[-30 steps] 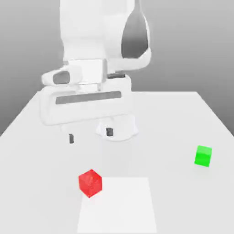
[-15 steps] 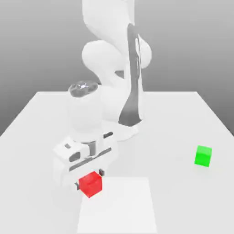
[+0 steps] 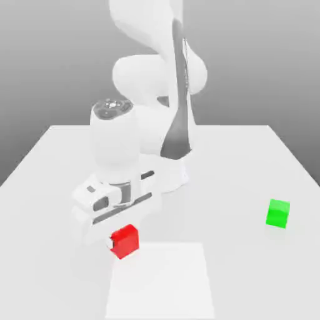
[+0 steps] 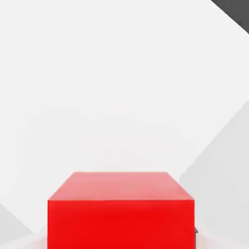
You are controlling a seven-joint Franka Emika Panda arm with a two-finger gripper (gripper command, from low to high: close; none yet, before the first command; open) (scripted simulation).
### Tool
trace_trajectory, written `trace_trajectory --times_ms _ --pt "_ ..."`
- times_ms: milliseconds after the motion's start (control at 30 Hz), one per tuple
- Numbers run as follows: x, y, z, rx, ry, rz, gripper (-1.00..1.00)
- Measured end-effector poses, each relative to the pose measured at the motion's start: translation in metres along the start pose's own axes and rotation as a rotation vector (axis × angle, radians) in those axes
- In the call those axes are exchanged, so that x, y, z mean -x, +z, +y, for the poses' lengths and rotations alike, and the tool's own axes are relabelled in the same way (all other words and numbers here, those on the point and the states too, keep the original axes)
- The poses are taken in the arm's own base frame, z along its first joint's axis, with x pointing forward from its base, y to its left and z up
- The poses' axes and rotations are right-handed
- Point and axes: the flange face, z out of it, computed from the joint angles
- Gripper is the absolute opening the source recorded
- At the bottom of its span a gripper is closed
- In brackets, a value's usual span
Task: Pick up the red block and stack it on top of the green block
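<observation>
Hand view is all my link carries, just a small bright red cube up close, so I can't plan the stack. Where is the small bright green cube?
Observer: The small bright green cube sits on the white table, towards the exterior view's right.
Operator: Anything on it?
Observer: No, its top is bare.
Operator: And my gripper?
Observer: The gripper is down at the small bright red cube, far from the green one.

Red block (image 3: 125, 241) (image 4: 120, 214): bright plain red, unmarked. Green block (image 3: 277, 213): bright plain green, unmarked. Arm (image 3: 150, 81): white with dark grey panels. Table (image 3: 237, 162): pale grey-white, lighter white square patch (image 3: 165, 284) at near edge. Backdrop: grey gradient.
</observation>
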Motion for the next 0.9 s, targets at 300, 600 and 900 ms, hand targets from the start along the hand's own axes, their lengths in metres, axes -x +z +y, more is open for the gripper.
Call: trace_trajectory --times_ms 300,600,900 --pt "0.017 -0.026 -0.179 -0.015 -0.668 -0.004 -1.00" --pt "0.134 -0.044 -0.344 -0.009 -1.449 -0.004 -1.00" --pt "0.182 0.013 -0.380 -0.001 -1.679 -0.004 1.00"
